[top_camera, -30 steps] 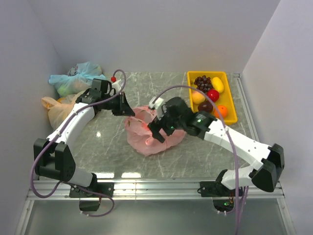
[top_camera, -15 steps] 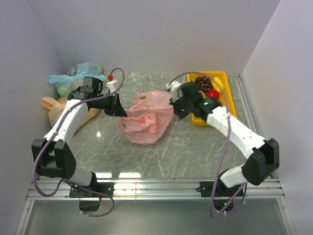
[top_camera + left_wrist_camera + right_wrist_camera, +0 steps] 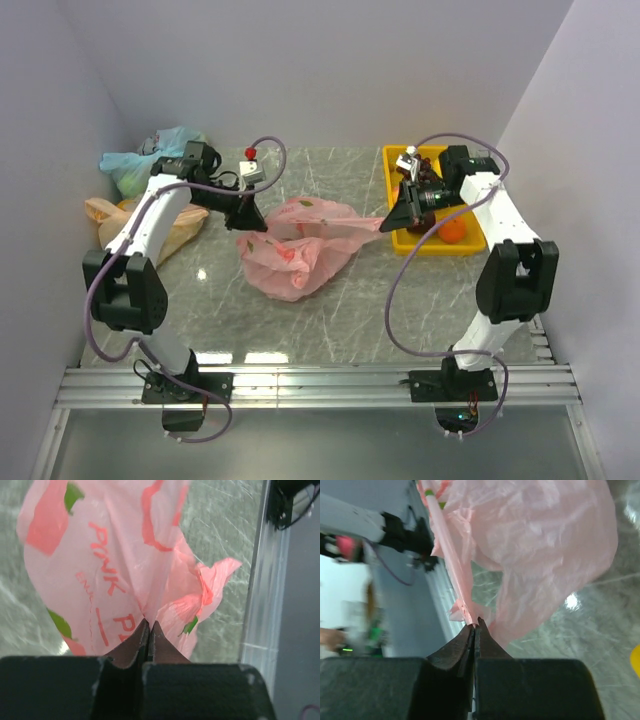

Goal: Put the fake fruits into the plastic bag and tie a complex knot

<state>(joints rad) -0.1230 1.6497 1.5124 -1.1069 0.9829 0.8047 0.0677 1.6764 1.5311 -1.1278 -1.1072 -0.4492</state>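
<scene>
Pink plastic bag [image 3: 295, 250]: mid-tabletop [image 3: 340, 310], stretched between both arms. Left gripper [image 3: 250, 222]: fingers closed on the bag's left edge. Right gripper [image 3: 388, 222]: fingers pinching a taut handle strip. Fake fruits [image 3: 452, 230]: in yellow tray [image 3: 432, 249], far right corner.

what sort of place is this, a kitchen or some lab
Most likely a robot lab test cell, not a kitchen: left arm and right arm bolted at the edge of a marble-look table, plain white walls boxing it in, a yellow tray of fake fruits as props.
</scene>
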